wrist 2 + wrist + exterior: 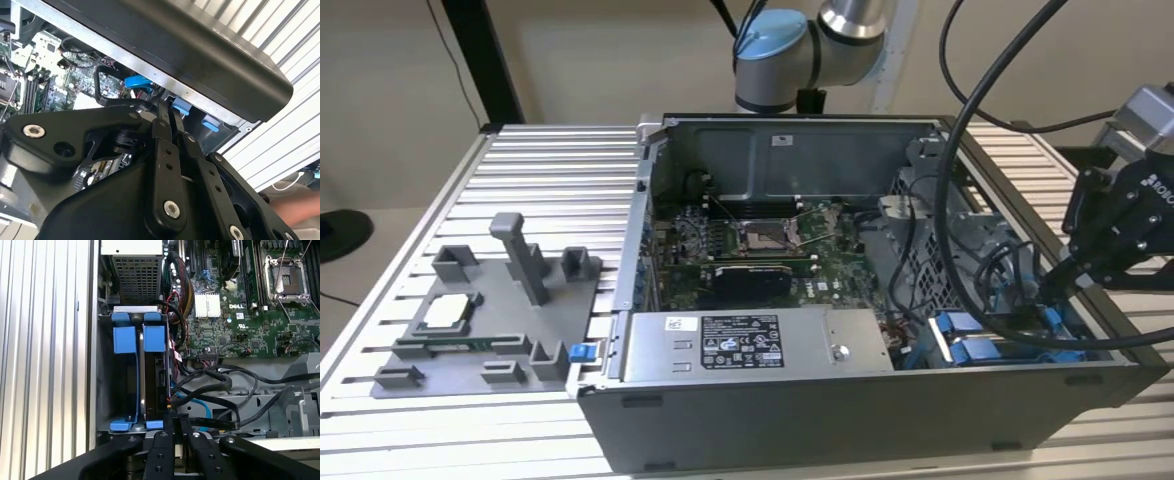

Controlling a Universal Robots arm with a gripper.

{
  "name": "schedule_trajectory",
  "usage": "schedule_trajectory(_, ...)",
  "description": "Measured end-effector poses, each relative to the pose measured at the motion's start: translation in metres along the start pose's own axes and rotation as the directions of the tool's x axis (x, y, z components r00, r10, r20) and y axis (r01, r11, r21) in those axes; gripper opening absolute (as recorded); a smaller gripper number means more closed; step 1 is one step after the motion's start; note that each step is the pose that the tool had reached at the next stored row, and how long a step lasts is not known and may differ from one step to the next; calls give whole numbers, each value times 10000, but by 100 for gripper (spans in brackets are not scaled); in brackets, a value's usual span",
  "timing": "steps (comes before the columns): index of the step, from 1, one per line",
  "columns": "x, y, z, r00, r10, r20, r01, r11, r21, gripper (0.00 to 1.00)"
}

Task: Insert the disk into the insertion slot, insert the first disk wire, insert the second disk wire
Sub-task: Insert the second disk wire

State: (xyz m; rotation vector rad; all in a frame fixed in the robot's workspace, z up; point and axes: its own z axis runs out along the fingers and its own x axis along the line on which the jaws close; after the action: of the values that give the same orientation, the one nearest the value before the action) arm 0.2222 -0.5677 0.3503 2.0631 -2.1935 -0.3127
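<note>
Disk seated; wiring apparently in hand.
The disk (154, 380) stands on edge inside the insertion slot (105, 390). The pincer (175, 417), clenched, sits at the disk's connector end near a blue cable (204, 412). Whether either wire is plugged in, I cannot tell.

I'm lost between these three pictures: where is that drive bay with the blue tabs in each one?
Exterior view: the insertion slot sits in the case's near corner, at the exterior view's right, beside the power-supply box.
First wrist view: it lies between the case wall and the motherboard, just beyond the gripper.
Second wrist view: its blue tabs peek out under the case's dark rim.
Shared landmark: the green motherboard.
</note>
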Motion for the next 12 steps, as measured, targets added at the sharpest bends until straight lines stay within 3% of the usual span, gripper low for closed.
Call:
schedule_trajectory(3, -5, 19, -31, 10000, 1, 0, -1, 10000, 0, 0)
schedule_trajectory(5, -11, 51, -95, 10000, 0, -2, 0, 10000, 1, 0)
schedule_trajectory(9, -16, 136, -198, 10000, 1, -2, -1, 10000, 0, 0)
schedule_trajectory(12, -15, 223, -229, 10000, 0, 1, 0, 10000, 4, 0)
